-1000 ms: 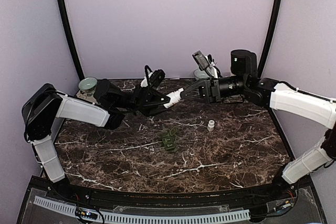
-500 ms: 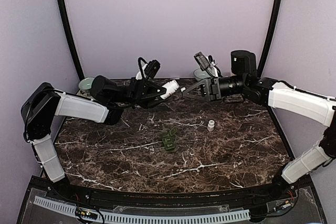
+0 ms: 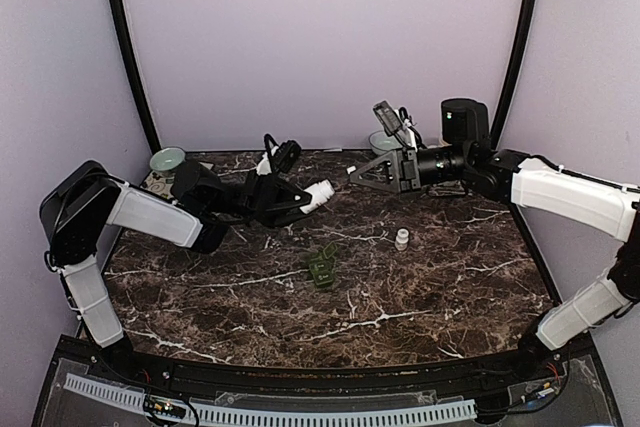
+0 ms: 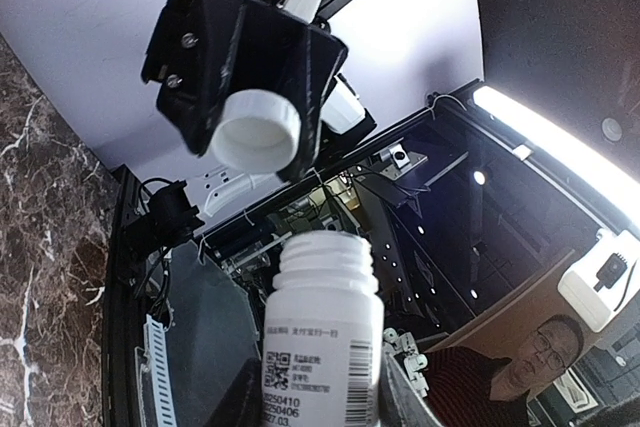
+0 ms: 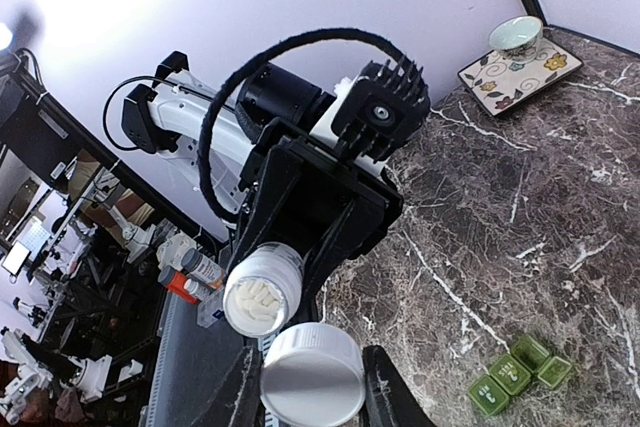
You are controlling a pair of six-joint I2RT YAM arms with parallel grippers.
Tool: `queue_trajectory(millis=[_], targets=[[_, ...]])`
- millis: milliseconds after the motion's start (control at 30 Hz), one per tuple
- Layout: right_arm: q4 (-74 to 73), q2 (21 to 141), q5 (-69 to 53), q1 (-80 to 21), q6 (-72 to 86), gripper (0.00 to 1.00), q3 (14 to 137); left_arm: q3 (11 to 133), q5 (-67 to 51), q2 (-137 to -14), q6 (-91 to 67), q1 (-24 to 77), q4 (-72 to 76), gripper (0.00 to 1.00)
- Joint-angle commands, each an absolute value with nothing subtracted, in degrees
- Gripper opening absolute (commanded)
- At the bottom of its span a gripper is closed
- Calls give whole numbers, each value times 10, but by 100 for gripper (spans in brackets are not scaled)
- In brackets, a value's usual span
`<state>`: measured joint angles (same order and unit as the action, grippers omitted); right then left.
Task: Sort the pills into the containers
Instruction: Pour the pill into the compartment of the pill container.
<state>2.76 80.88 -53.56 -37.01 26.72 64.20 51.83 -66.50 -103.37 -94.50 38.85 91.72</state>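
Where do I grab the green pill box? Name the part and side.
Pinch the green pill box across its two long sides at the middle compartment, coming straight down: it lies flat on the table, narrow, compartments in a row.

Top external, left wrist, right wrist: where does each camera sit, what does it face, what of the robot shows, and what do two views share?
Top external: high behind the robot, facing down at the table; both arms show.
Left wrist: on the left gripper, facing the right gripper; own fingertips hold the bottle.
Right wrist: facing the left gripper and table; own fingertips hold the cap.
Shared: both wrist views show bottle and cap.
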Motion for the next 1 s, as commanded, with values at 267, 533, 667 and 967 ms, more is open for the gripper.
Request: queue_trajectory(millis=[267,533,667,967], targets=[[25,785,-497,-365,266,25,630,442,-685,-1027,-887,367,998,6],[14,786,-489,-365,260,25,632,425,-691,-1043,-877,359,998,3],[13,787,-486,-365,257,25,631,420,-692,-1053,-875,356,998,0],[11,789,-482,-364,247,25,630,401,-701,-1095,-864,327,997,0]])
